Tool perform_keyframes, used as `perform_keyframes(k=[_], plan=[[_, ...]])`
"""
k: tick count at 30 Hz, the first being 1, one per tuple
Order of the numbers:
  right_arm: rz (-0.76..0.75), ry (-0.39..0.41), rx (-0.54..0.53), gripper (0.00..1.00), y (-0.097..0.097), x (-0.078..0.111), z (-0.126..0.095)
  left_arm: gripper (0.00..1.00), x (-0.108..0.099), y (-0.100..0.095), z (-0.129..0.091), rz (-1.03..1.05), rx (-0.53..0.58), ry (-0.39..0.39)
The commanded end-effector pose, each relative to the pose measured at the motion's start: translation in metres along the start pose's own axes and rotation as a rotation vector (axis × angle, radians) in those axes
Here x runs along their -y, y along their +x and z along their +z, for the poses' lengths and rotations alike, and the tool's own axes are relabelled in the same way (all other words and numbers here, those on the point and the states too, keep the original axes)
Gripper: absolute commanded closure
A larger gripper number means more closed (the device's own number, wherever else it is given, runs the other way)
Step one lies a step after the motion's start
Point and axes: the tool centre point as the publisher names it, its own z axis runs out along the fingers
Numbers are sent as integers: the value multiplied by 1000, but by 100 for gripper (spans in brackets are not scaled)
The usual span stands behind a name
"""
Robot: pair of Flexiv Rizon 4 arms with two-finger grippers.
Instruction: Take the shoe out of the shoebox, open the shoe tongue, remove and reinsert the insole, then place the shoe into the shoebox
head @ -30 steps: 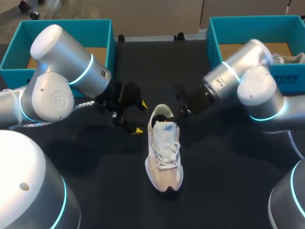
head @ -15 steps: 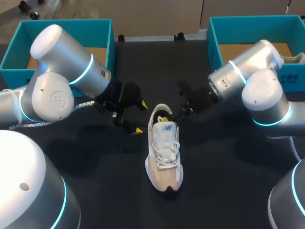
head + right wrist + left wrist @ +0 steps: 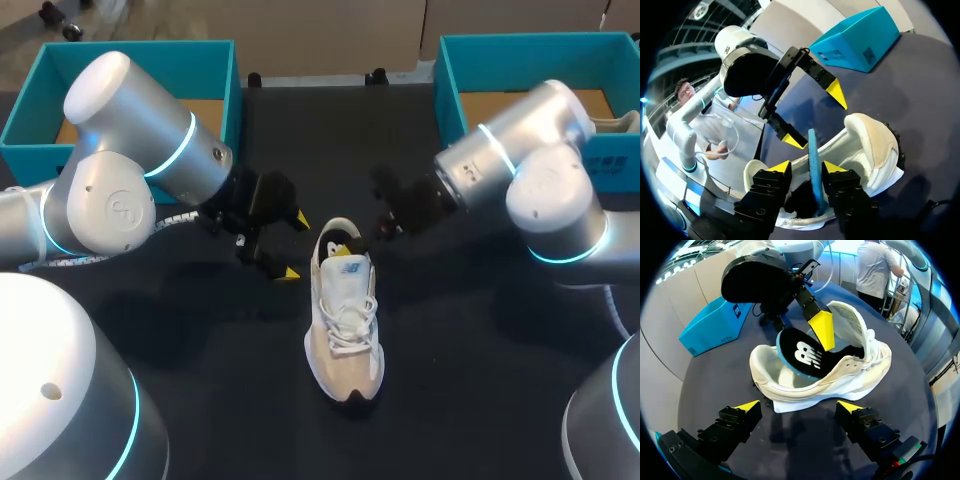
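Pulled back and up a little from the shoe since a second ago: right gripper. Spread under it all, black table. Set at the far corners, well apart, left box and right box, both blue. Lying in the middle, out of both boxes, white shoe with toe toward the robot. Waiting just beside the heel, left gripper, fingers wide apart, holding nothing. Squeezed from both sides in right gripper, insole, tipped up out of the heel
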Motion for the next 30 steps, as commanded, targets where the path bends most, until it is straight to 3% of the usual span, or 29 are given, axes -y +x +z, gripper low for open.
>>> perform_keyframes(k=[1, 10, 19, 30], plan=[[-4, 17, 1, 58, -1, -7, 1, 0, 0, 0, 1, 0, -1, -2], [-16, 19, 10, 51, 2, -10, -3, 0, 0, 0, 1, 0, -1, -2], [-57, 23, 33, 40, 9, -25, -9, 0, 0, 0, 1, 0, -1, -2], [-111, 36, 59, 36, 14, -46, -19, 0, 0, 0, 1, 0, -1, -2]])
